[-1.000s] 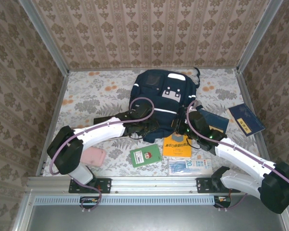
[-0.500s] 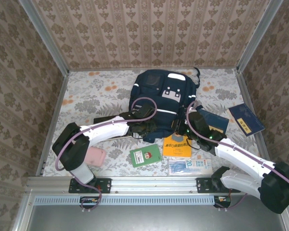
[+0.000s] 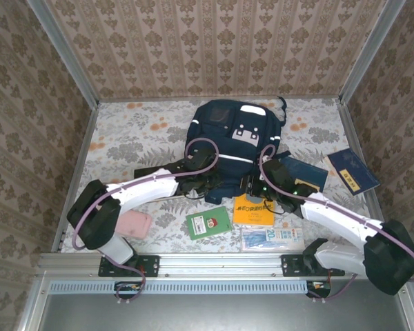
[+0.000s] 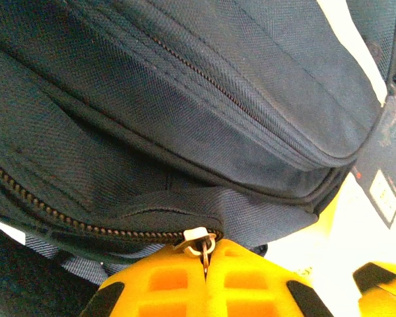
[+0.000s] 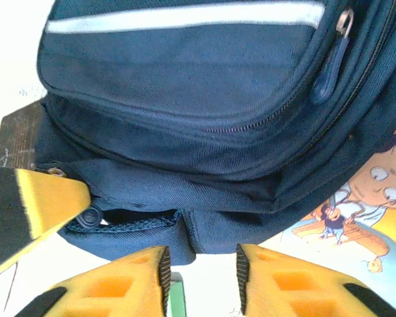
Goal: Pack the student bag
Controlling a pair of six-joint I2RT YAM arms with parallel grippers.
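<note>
Looking from top: bag (image 3: 238, 134) lies flat mid-surface, toward far side, both arms reaching its near edge. Left end effector (image 3: 208, 181) sits at bag's near-left corner, right end effector (image 3: 254, 185) at near-right; can't tell their state from up here. Risk: nothing visibly pins the bag, so a tug on the zip could drag the whole bag instead of running the zip, and shove the orange book (image 3: 254, 210) or green book (image 3: 209, 222) lying just near of it. The arms are close together and could bump if either swings inward.

Left wrist: left end effector (image 4: 206, 259) is pressed together, pinching the zip pull (image 4: 202, 246). The hold is on a thin tab at the pad tips only, so it prob slips out if the pull goes off line w/ the zip teeth (image 4: 53, 211). A fabric fold overhangs the slider (image 4: 193, 234) and could snag.

Right wrist: right end effector (image 5: 201, 271) is spread, nothing between the pads, bag's near edge just beyond the tips. Closing here may catch only a thin fold, or miss.

Surface (image 3: 138, 138): pale floral cloth, w/ pink case (image 3: 134, 224) near-left, blue books (image 3: 348, 169) right, flat pack (image 3: 272, 238) near. Room: patterned walls (image 3: 214, 48) on 3 sides, metal rails (image 3: 193, 262) at near edge.
</note>
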